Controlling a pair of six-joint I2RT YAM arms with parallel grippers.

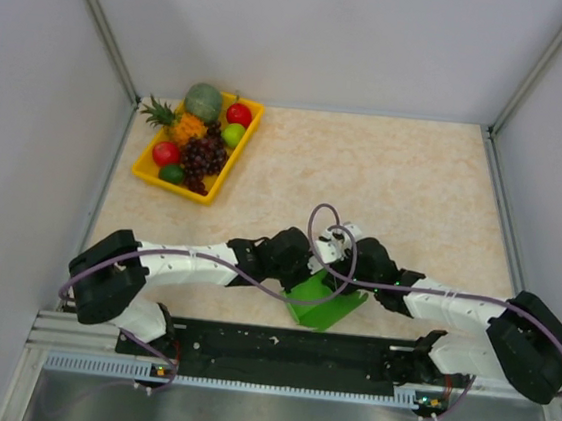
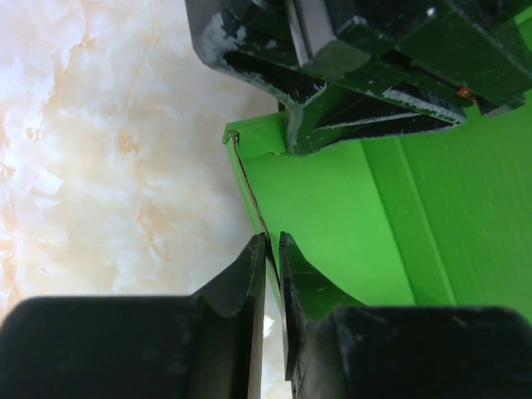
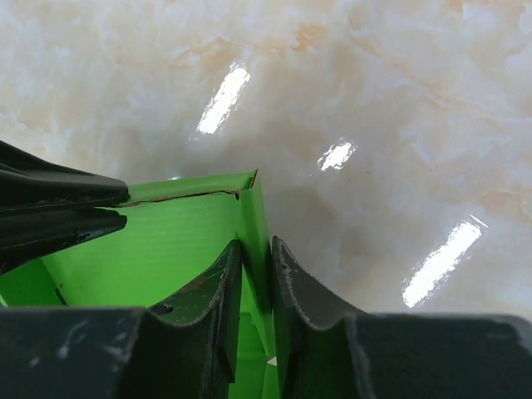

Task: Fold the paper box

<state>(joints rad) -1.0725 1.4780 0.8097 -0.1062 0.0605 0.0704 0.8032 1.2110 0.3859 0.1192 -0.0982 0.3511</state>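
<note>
The pale marbled surface [image 1: 414, 184] takes up most of the scene, with grey walls on three sides. The left arm [image 1: 185, 263] and the right arm [image 1: 452, 307] reach in from their own sides and meet at the middle of the near edge.

A yellow tray [image 1: 241, 149] lies in the far left part of the surface, well apart from both arms. It holds fruit [image 1: 201, 157]: a pineapple, a melon, grapes and some red and green round pieces.

The paper box [image 1: 329, 306] is bright green. It sits on the surface between the two wrists, close to the near edge, and is partly formed, with walls standing up from a flat base. Two walls meet at a corner with a thin dark seam along it.

The left fingers [image 2: 261, 270] are nearly pressed together and pinch the top edge of one wall just beside that corner. The right fingers [image 3: 234, 274] pinch the adjoining wall, one finger inside the box and one outside. Each wrist view shows the other arm's fingers on the neighbouring wall.
</note>
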